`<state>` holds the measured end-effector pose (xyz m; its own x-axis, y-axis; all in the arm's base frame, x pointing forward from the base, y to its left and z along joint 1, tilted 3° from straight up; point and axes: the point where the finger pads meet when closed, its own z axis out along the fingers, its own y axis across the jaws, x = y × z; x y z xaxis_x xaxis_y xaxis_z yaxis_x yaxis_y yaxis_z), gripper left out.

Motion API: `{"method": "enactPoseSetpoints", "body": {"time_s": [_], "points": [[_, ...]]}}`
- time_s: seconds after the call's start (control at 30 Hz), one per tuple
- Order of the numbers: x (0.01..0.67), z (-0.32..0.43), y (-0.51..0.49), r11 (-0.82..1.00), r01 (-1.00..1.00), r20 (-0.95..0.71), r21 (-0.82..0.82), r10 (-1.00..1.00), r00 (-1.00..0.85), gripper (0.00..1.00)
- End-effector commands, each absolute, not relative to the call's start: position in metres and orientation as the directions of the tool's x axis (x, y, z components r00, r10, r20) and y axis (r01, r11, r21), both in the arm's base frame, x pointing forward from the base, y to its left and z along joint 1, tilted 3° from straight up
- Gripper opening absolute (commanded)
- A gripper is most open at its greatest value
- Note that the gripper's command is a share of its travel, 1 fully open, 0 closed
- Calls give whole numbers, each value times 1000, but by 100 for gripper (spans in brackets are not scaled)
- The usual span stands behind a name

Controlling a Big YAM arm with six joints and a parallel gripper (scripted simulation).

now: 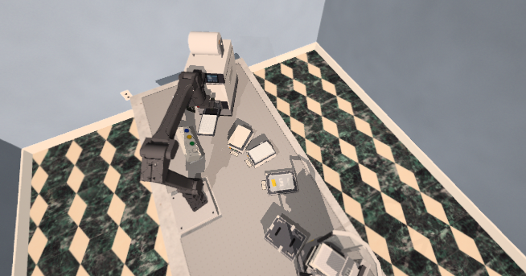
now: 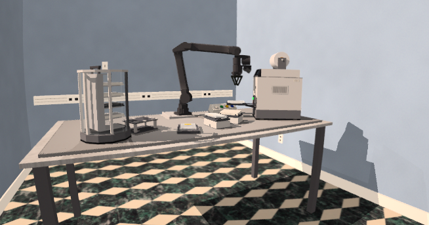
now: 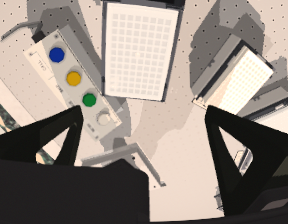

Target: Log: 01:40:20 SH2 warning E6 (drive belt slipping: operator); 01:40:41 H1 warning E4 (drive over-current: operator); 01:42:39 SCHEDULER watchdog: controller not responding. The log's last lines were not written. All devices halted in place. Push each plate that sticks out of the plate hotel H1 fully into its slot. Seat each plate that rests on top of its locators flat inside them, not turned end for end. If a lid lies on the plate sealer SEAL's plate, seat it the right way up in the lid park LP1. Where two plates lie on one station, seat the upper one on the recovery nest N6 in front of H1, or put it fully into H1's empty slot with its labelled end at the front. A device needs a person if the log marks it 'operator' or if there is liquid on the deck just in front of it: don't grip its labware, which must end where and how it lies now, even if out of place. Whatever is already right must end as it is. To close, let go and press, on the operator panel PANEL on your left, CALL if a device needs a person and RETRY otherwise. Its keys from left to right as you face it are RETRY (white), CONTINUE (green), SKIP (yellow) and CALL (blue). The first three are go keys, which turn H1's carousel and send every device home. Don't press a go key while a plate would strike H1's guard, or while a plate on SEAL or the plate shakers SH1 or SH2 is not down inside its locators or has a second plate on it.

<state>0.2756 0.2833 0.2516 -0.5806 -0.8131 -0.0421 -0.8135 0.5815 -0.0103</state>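
Two fingers spread fully wide, gripping nothing, high above the white plate (image 3: 140,50) by the sealer (image 2: 277,93).

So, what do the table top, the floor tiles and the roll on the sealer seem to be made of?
Table top: likely matte grey laminate or metal, finely dotted in the wrist view. Floor: polished stone look, veined dark green and plain cream diamonds. Roll: pale, matte, perhaps film or paper.
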Motion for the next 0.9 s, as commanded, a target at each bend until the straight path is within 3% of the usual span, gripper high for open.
{"method": "enactPoseSetpoints", "body": {"time_s": [0.0, 0.6, 0.87], "points": [[269, 265, 295, 580, -814, -75, -18, -813, -578, 100], [236, 271, 342, 580, -814, -90, -13, -812, -577, 100], [240, 275, 337, 416, -909, -96, -29, -906, -412, 100]]}}
